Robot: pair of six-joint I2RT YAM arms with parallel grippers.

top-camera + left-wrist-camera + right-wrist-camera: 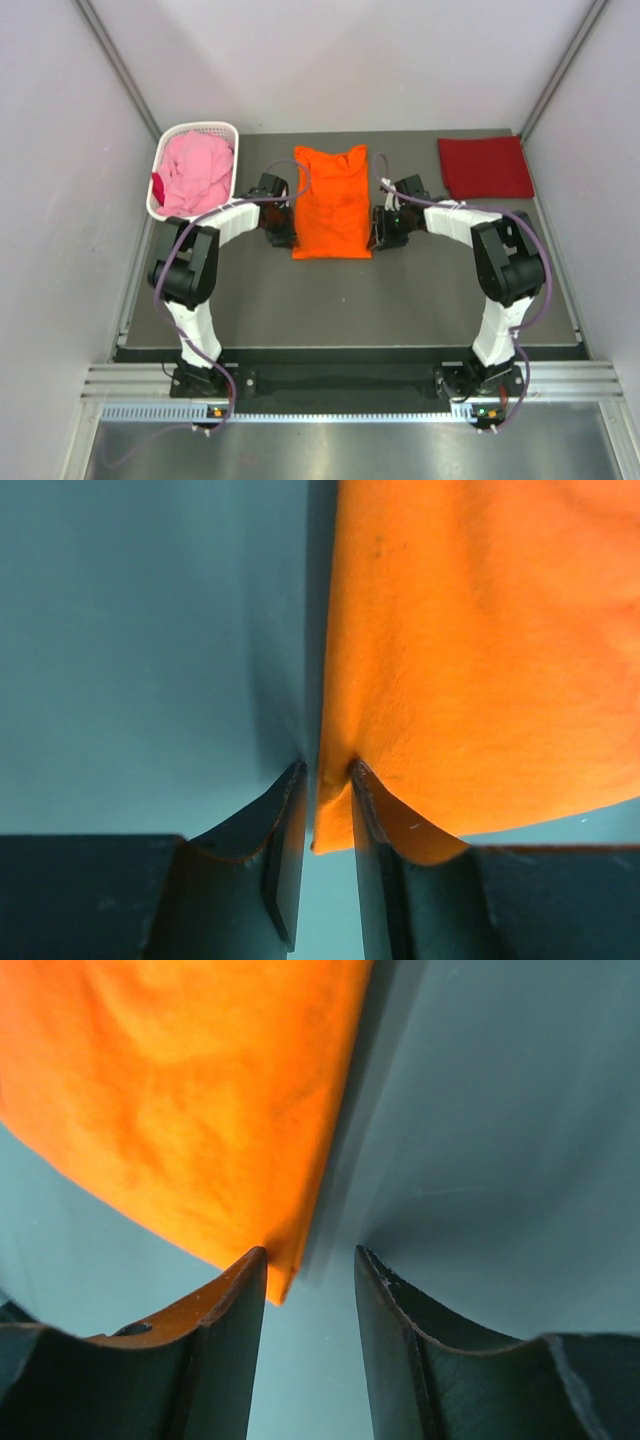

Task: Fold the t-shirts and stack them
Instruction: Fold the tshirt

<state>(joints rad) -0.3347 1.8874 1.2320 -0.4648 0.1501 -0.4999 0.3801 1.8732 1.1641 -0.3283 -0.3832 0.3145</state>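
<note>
The bright orange t-shirt [331, 203] lies folded in a long rectangle at the middle of the table. My left gripper [279, 226] is at its lower left edge. In the left wrist view its jaws stand a narrow gap apart, with the orange t-shirt's corner [335, 825] between them; one fingertip [360, 780] rests on the cloth. My right gripper [385, 228] is at the lower right edge, open, with the t-shirt's corner [280, 1265] just inside its left finger. The dark red t-shirt [485, 167] lies folded at the back right. The pink t-shirt [196, 172] is bunched in the basket.
The white lattice basket [222, 130] stands at the back left, beside the left arm. Grey walls close in the table on both sides and at the back. The arm bases sit on a metal rail at the near edge.
</note>
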